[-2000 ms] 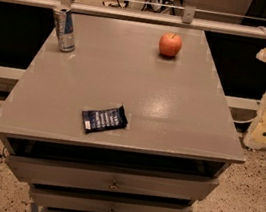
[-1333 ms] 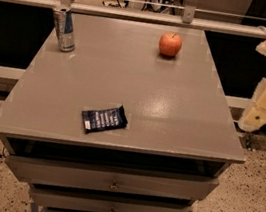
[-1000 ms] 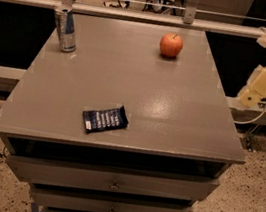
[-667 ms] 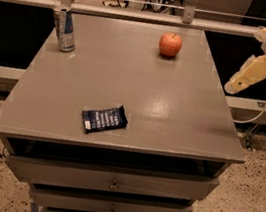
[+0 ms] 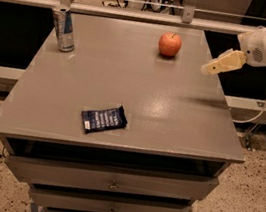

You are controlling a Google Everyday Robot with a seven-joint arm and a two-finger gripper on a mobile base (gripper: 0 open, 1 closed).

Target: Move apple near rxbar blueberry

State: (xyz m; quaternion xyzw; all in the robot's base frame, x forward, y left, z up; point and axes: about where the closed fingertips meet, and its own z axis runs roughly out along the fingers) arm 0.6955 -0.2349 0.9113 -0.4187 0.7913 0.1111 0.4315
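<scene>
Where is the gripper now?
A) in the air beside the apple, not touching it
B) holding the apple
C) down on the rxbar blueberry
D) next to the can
A: the gripper hangs over the table's edge on the picture's right, clearly apart from the apple and far from the rxbar blueberry and the can.

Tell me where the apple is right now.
In the camera view the apple sits near the far edge of the table, right of centre, far from the rxbar blueberry at the front. The gripper hovers just right of it, apart.
</scene>
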